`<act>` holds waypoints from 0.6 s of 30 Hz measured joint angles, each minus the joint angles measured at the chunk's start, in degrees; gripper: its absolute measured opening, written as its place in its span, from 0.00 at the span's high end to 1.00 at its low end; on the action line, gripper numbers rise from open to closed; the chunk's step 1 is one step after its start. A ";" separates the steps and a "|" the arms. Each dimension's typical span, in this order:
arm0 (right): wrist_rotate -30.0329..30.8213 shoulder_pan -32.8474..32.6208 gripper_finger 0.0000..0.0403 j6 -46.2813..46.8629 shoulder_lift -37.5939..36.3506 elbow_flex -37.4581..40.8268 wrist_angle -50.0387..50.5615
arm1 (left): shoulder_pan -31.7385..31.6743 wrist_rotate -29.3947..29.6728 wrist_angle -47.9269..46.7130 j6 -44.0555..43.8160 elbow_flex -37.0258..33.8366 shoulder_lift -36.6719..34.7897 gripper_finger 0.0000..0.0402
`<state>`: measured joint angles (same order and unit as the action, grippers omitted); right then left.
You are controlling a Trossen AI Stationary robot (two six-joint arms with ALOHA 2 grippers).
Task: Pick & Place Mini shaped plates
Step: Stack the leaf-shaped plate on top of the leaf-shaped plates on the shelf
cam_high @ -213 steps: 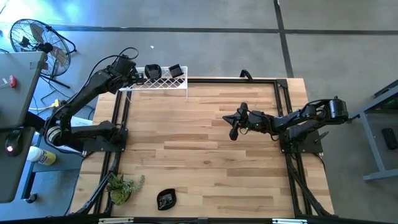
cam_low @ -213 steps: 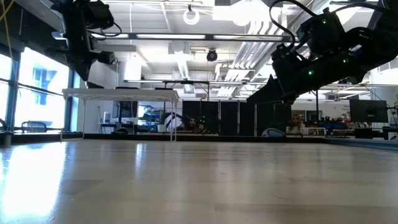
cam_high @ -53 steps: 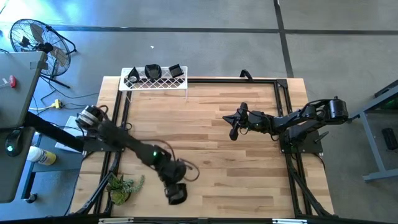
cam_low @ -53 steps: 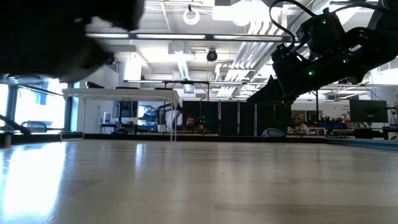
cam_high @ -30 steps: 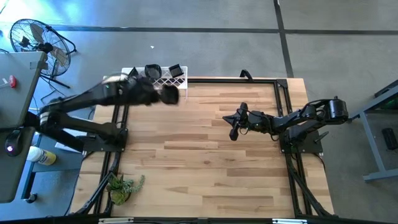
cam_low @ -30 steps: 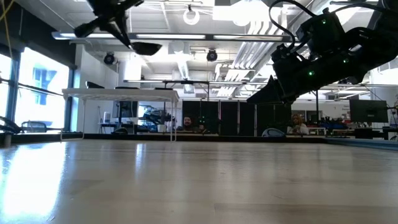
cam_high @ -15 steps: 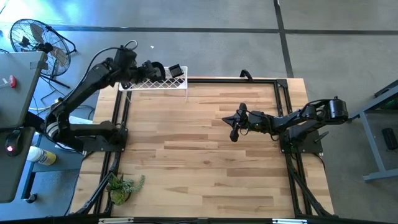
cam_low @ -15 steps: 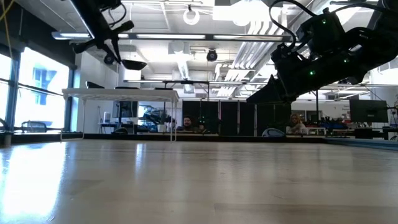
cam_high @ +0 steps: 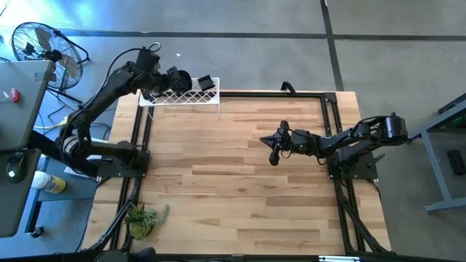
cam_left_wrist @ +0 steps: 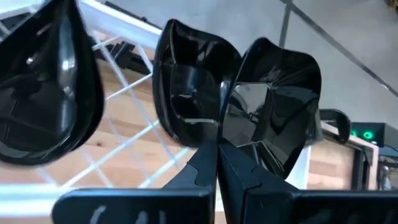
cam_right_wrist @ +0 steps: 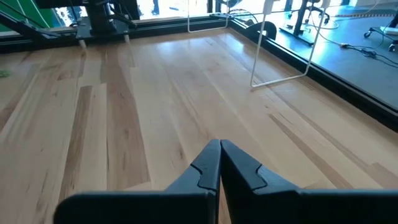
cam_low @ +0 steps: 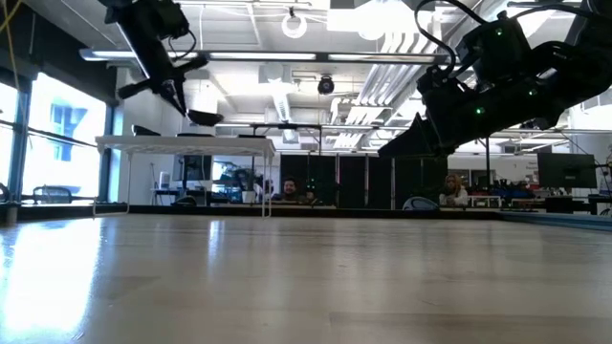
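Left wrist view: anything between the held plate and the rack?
Nothing visible. Left gripper is shut on a mini plate above the white rack; another plate stands close beside it.

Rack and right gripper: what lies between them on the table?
Nothing: in the high view only bare table runs from the rack to the right gripper.

Our two dark robot arms, seen from above and close up.
We have matte black jointed links with loose black cables along them; our left gripper (cam_left_wrist: 217, 163) and right gripper (cam_right_wrist: 220, 163) each end in two angular black wedge-shaped fingers, and small green lights glow on one arm.
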<state>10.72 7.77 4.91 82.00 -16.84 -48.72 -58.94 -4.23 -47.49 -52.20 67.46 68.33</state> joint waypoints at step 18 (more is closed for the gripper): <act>-0.20 0.00 0.99 -0.20 0.00 0.00 -0.06 | -4.07 -2.19 -1.00 2.49 0.00 2.47 1.00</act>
<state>10.52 7.77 4.71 82.00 -16.84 -48.77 -63.00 -6.43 -48.49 -49.71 67.46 70.81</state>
